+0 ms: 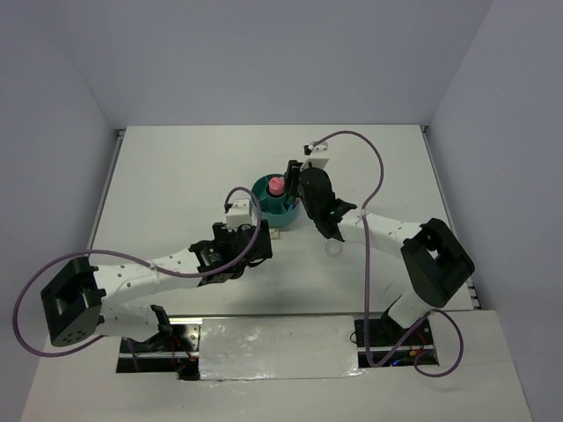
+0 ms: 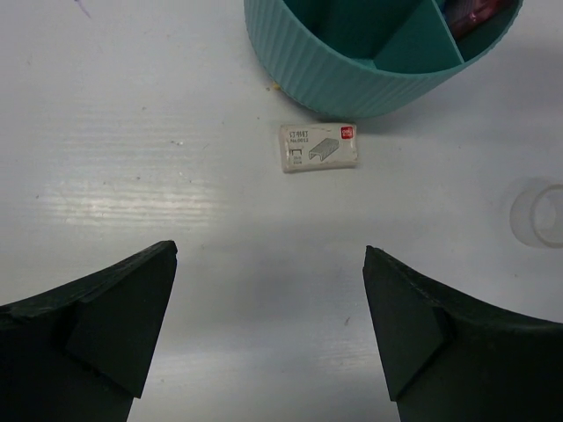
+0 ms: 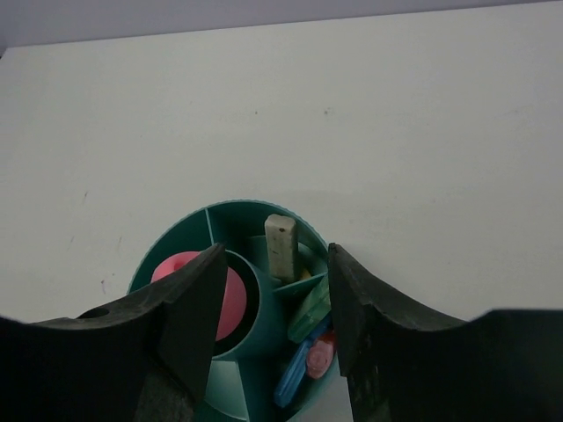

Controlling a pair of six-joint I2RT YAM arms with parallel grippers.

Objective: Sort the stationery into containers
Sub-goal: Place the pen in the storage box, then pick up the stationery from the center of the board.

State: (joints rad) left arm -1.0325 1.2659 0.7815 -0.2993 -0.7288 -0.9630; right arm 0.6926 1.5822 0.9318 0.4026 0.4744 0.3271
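White tabletop [image 2: 132, 176] — I'm aiming the open left gripper [image 2: 268, 255] squarely astride the staple box [image 2: 319, 147] just beside the organiser [image 2: 352, 83].

Teal organiser [image 1: 280, 211], mid-tabletop [image 1: 176, 176]: pink tube [image 1: 275, 185] standing in its central cup. Right claw [image 1: 294, 181] at rim. Clear tape ring [image 1: 334, 249] nearby.

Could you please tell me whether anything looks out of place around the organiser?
Yes. A small staple box lies on the table just outside the wall of the teal organiser, and a clear tape ring sits loose farther off. Inside, a beige eraser stands on end in a ring compartment.
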